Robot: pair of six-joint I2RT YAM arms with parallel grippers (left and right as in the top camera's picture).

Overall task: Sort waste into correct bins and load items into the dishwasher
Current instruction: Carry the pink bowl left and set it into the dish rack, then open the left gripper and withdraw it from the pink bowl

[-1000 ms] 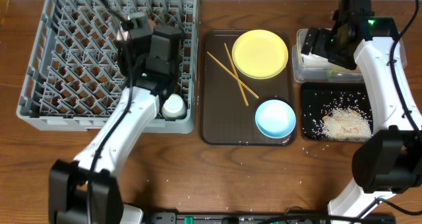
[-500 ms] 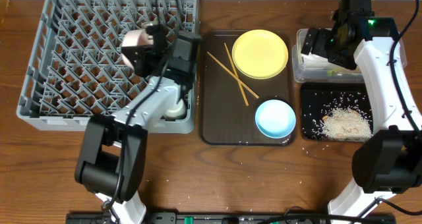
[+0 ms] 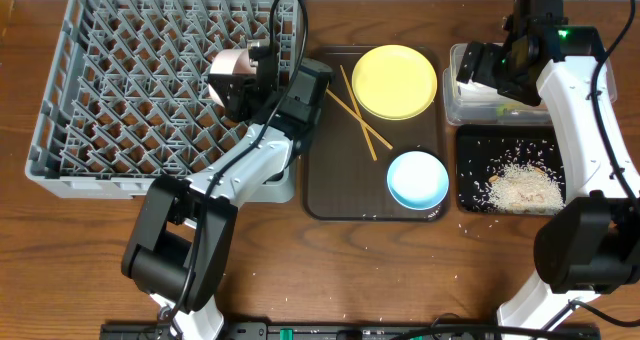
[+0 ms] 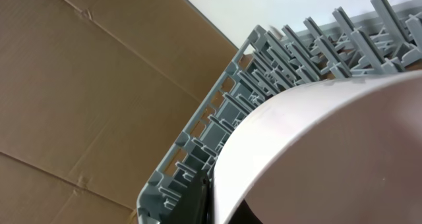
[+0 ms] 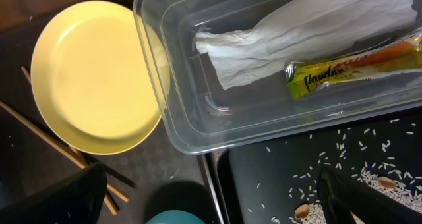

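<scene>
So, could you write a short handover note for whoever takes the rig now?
Left gripper: shut on the round white bowl, over the grey plastic dish rack.
Right gripper: open, over the clear plastic tub.
Done: crumpled white napkin and green-and-yellow wrapper in the tub; rice scraps in the black tray.
Left: rack the bowl, then load the round yellow plate, light-blue bowl and wooden chopsticks from the brown tray.

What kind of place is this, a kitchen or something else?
Probably a lab bench staged as a dish-clearing station, not a real kitchen: a grey dish rack sits straight on a wooden table, a clear tub and a black tray serve as waste bins, and plain cardboard stands behind.
</scene>
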